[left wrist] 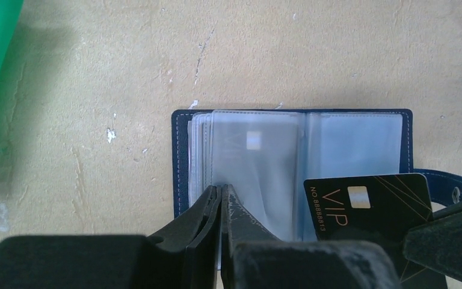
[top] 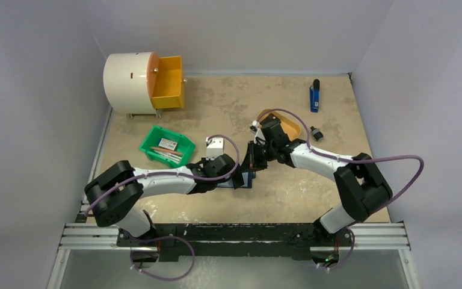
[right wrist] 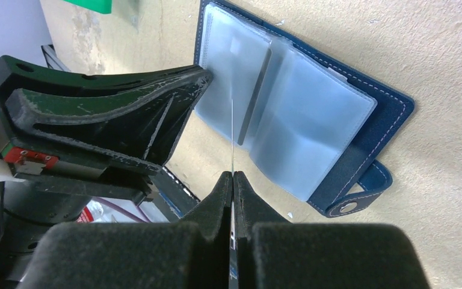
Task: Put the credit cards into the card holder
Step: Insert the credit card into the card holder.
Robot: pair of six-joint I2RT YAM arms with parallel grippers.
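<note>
By the tips of the left gripper (left wrist: 221,189), the card holder's (left wrist: 183,168) clear plastic sleeves (left wrist: 258,174) are shining and looking slightly cloudy, while its navy cover is showing a leather-like grain with pale stitching. The credit card (left wrist: 385,211) in the right gripper (right wrist: 233,177) is looking like smooth black plastic with gold print. The grippers' fingers (right wrist: 114,108) are appearing matt black and scuffed. Under them the table (left wrist: 96,90) is looking rough and matt.

Robot lab: walled tabletop (top: 289,195), aluminium rail (top: 90,236).

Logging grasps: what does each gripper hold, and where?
Left gripper: a clear sleeve of the card holder, near edge. Right gripper: the black VIP card, by one edge.
</note>
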